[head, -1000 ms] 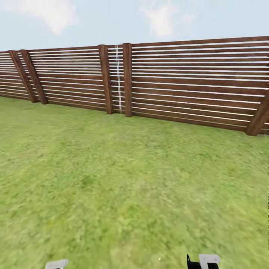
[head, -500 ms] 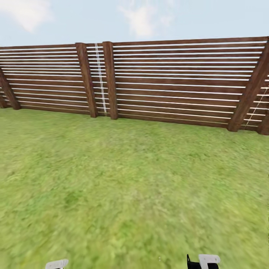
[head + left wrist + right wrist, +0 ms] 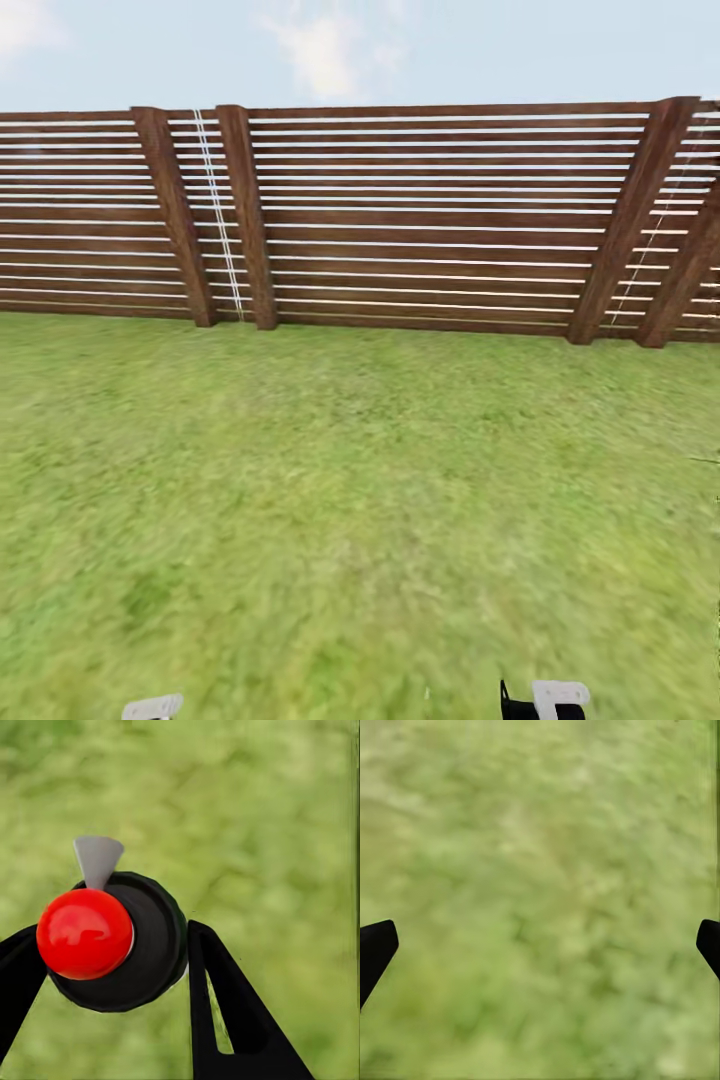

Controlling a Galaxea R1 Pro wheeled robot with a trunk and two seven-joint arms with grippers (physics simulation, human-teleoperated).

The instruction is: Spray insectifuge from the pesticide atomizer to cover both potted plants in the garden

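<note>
In the left wrist view, the pesticide atomizer shows as a glossy red cap on a round black body with a small grey nozzle. My left gripper is shut on it, one black finger on each side. The black fingertips of my right gripper stand far apart over blurred grass with nothing between them, so it is open. In the head view, the garden lawn stretches ahead. White parts of my left arm and right arm peek in at the bottom edge. The potted plants are out of view.
A brown horizontal-slat wooden fence with thick leaning posts closes off the far side of the lawn. Open grass lies between me and the fence. A thin dark tip pokes in at the right edge.
The whole head view has swung to the right: the fence posts slid leftward in the picture and a further pair of posts came in at the right. The arms keep their place.
</note>
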